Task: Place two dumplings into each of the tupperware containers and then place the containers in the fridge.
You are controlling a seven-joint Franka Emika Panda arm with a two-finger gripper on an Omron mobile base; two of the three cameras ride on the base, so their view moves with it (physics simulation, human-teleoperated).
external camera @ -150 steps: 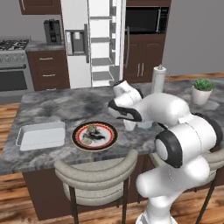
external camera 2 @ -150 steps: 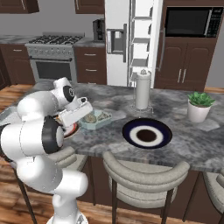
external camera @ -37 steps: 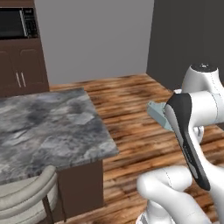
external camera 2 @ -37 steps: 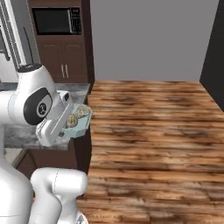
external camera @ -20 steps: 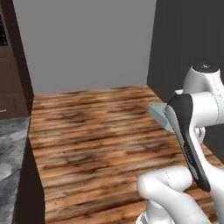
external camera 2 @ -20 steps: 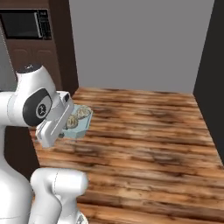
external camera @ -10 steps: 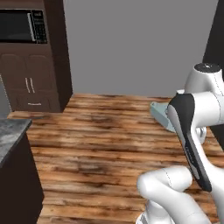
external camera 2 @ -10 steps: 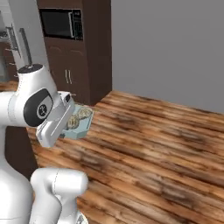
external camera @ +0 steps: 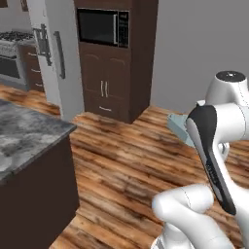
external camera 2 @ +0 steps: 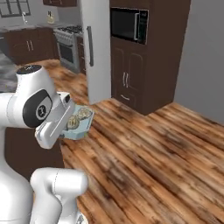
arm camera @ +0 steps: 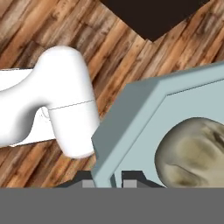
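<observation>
My gripper (arm camera: 109, 177) is shut on the rim of the small pale blue tupperware container (arm camera: 144, 113), which I carry above the wooden floor. In the right base view the container (external camera 2: 81, 130) sits level beside my forearm, with two beige dumplings (external camera 2: 78, 119) in it. One dumpling (arm camera: 192, 151) shows large in the hand view. A corner of the container (external camera: 178, 128) pokes out from behind my arm in the left base view. The fridge (external camera 2: 95, 52) stands ahead to the left, its grey side and a dark vertical handle facing me; it also appears as the fridge (external camera: 54, 53) at the upper left.
A dark-wood cabinet with a microwave (external camera 2: 128, 24) stands right of the fridge. A stove (external camera 2: 68, 41) is farther back on the left. The marble-topped island (external camera: 29, 141) lies close at my left. Wooden floor (external camera 2: 148, 157) stretches open ahead.
The whole picture has swung: the base has turned, bringing the fridge, microwave cabinet and island further into view. The container stays in my grip, unchanged relative to the arm.
</observation>
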